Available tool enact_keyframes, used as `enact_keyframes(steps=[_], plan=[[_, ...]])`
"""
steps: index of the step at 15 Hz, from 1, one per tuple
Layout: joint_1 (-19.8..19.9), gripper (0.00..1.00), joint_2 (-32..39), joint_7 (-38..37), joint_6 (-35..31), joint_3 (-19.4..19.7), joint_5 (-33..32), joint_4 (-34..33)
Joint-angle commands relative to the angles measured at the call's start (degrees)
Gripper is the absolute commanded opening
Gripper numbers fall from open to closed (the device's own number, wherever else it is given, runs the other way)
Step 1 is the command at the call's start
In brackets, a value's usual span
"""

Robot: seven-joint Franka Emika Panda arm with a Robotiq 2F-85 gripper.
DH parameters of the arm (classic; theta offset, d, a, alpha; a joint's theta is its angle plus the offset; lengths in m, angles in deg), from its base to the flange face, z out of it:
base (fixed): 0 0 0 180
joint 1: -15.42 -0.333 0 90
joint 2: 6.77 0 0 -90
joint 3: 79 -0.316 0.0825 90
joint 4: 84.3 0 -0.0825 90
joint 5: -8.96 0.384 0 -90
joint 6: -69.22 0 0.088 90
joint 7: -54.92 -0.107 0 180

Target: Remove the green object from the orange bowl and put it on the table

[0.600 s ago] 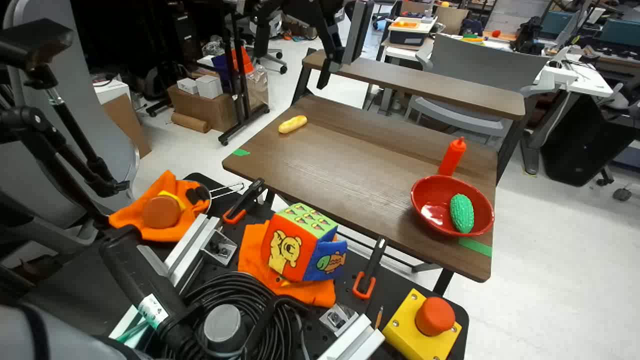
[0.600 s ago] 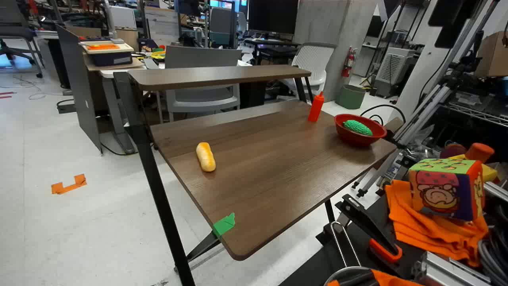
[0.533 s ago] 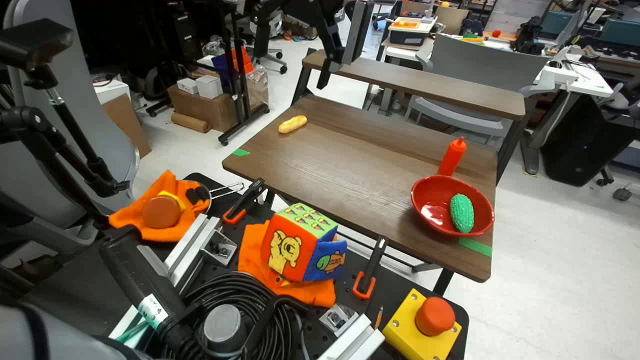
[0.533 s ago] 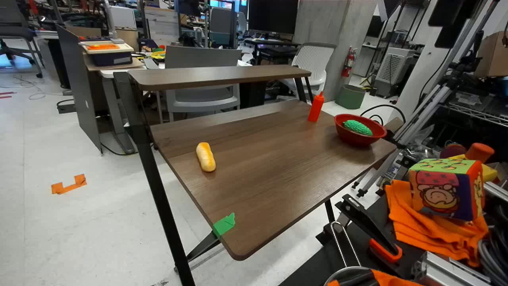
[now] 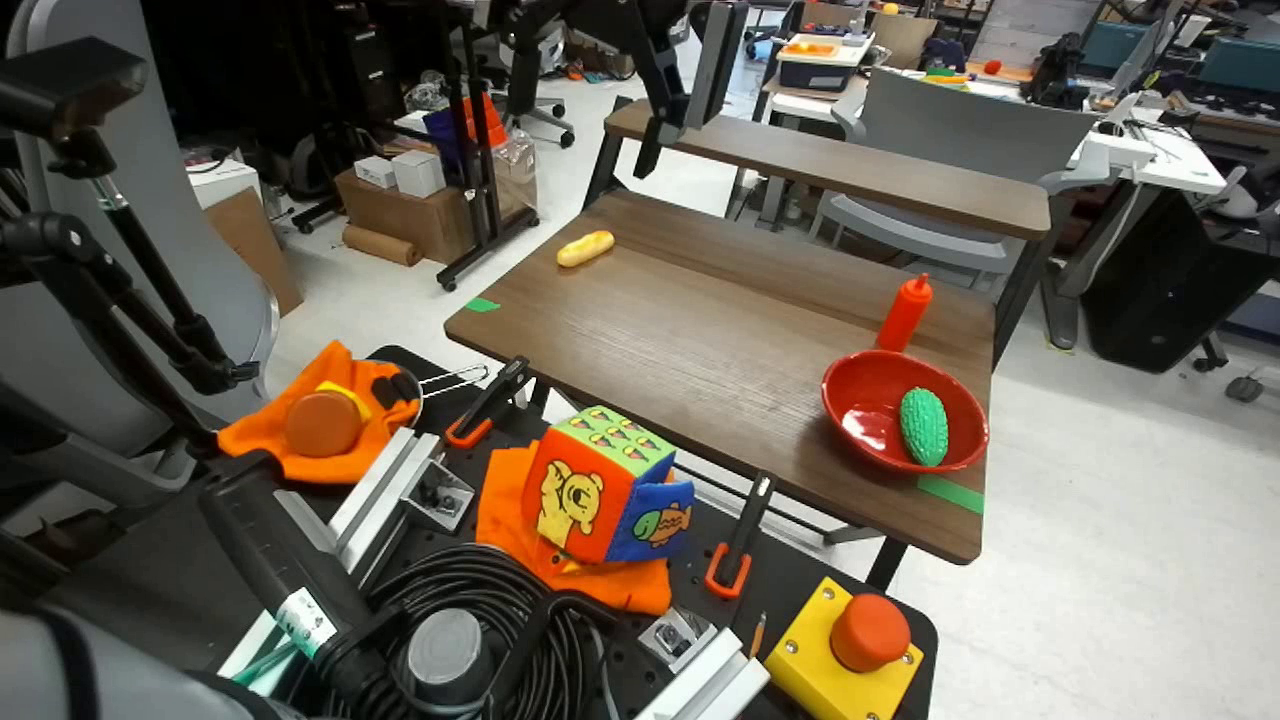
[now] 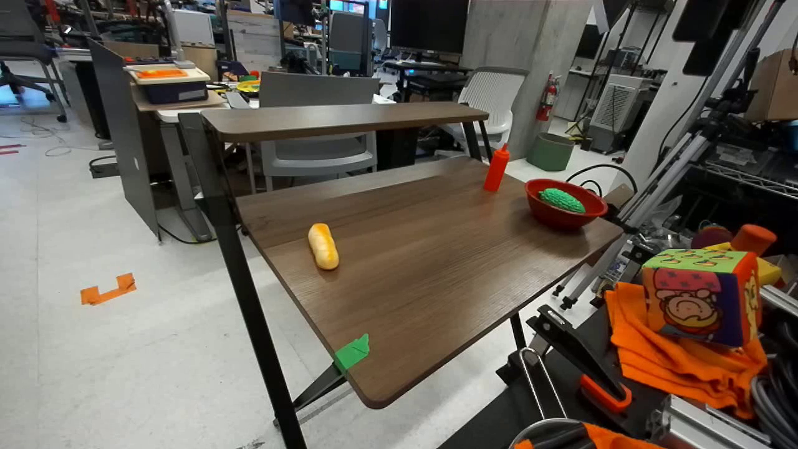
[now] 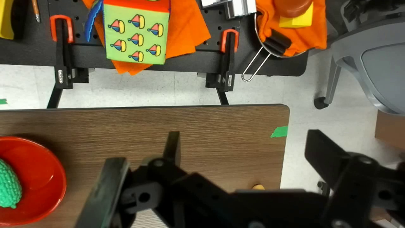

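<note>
Nearest, in the wrist view: gripper (image 7: 239, 141), black, unclenched, with jaws wide apart and brown table (image 7: 202, 126) in sight through the gap. Same gripper above the table in an exterior view, at the top of the frame.

Partly behind the gripper in the wrist view, tip only in sight: yellow oblong piece (image 7: 258, 187); on the table in both exterior views.

Well to the left of the jaws in the wrist view, cut by the frame edge: red-orange bowl (image 7: 44, 177), glossy-rimmed, upright on the table.

Inside the bowl, toward the side farther from the gripper: green object (image 7: 9, 186), bumpy, rounded; well apart from the jaws and lower down.

Near the bowl, apart from it, in both exterior views: red squeeze bottle (image 6: 497, 169), upright.

Farther out, at a table corner: green tape (image 7: 280, 131).

Across a gap from the table, on a black bench (image 7: 25, 57): printed cloth cube (image 7: 136, 31) on orange cloth (image 7: 186, 31), between two clamps (image 7: 63, 71).

Behind the table in both exterior views: raised brown shelf (image 6: 349, 121), then grey chair (image 6: 315, 162).
</note>
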Motion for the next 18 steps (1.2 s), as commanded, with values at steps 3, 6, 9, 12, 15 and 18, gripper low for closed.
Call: enact_keyframes(steps=[3, 6, 9, 12, 15, 18], plan=[[2.01, 1.00, 3.91, 1.34, -1.93, 1.13, 1.35, -4.82], [3.91, 1.00, 7.95, 3.05, -7.32, 2.95, 1.10, -7.89], [5.48, 1.00, 14.34, 6.29, -12.85, 5.07, 1.46, -11.51], [7.05, 1.00, 21.03, 10.71, -17.96, 6.48, 2.07, -14.82], [9.10, 1.00, 27.65, 17.39, -22.37, 6.79, 4.15, -17.56], [12.13, 1.00, 33.98, 22.55, -24.64, 5.46, 6.10, -20.71]])
